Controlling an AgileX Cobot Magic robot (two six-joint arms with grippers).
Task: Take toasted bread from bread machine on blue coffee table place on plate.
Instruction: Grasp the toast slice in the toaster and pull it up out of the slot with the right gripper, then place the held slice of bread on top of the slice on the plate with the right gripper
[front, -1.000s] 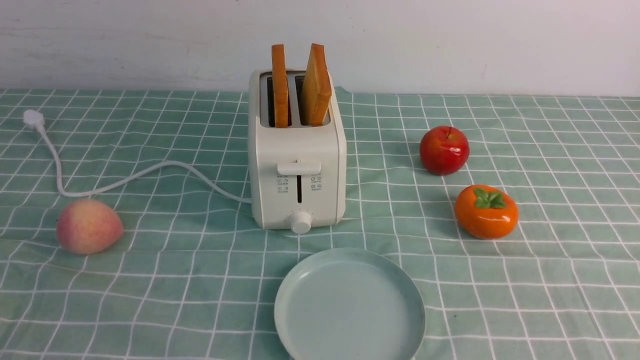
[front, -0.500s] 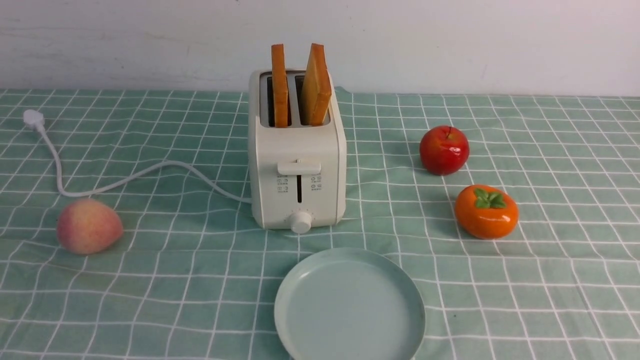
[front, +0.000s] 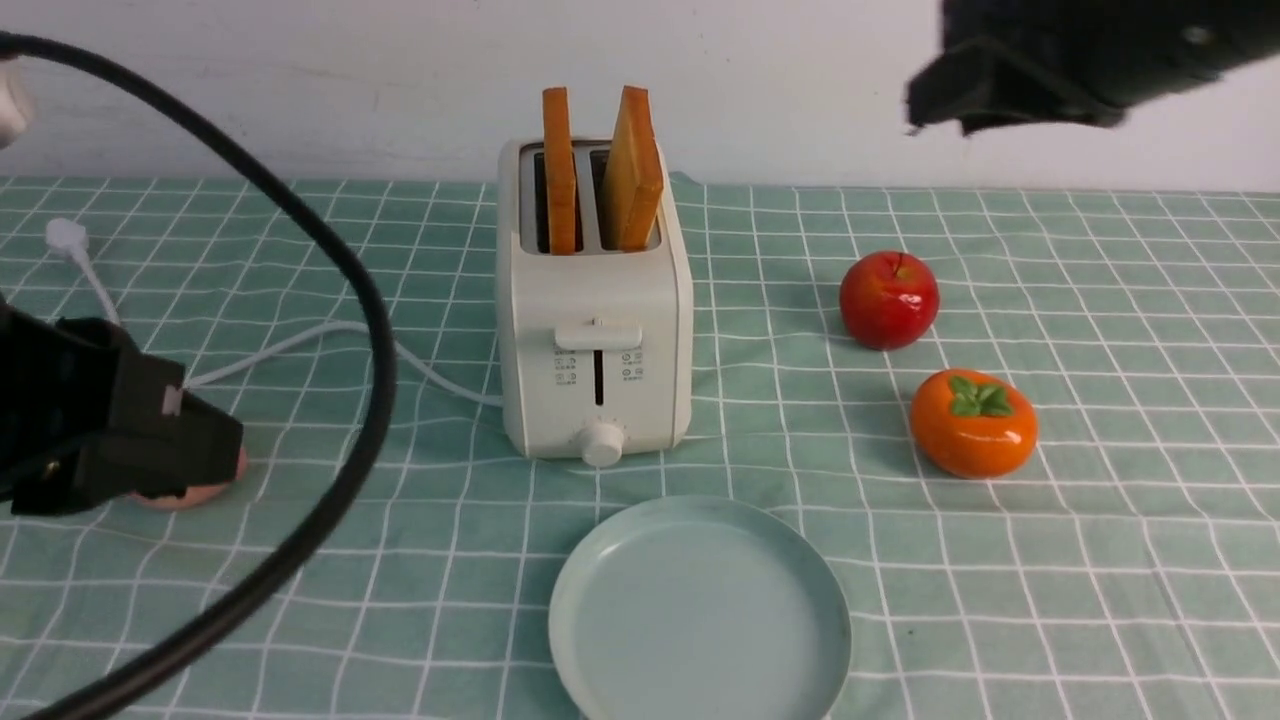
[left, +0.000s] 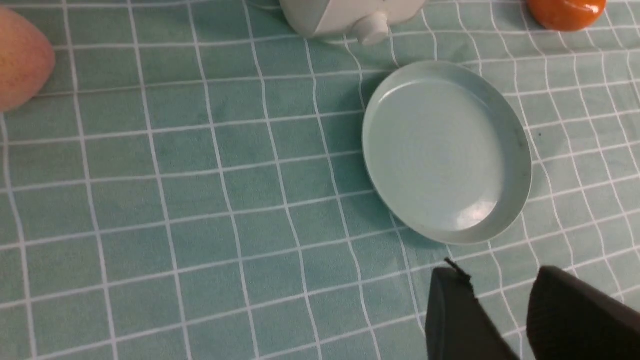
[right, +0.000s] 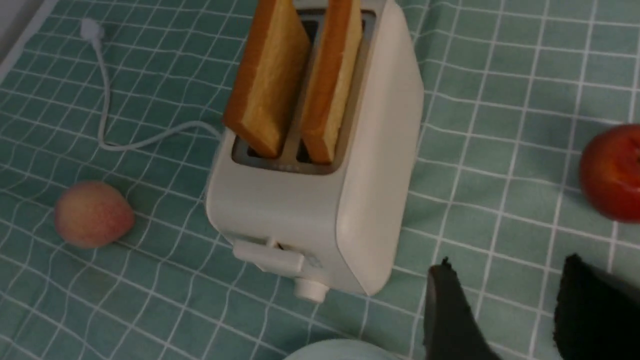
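Matte black all over, blocky and angular. Thick black cable looping beside the left arm, with a small pale patch on the casing. Flat, tapered left fingers and right fingers, slightly ragged at one tip. Right arm equally dark.

Tabletop is mint-green with a white grid pattern; bread machine is cream-white, its cord white; toasted bread is golden-tan with orange-brown crusts. Plate is plain pale blue-green. Apple is red, persimmon orange with green leaves, peach pinkish-yellow.
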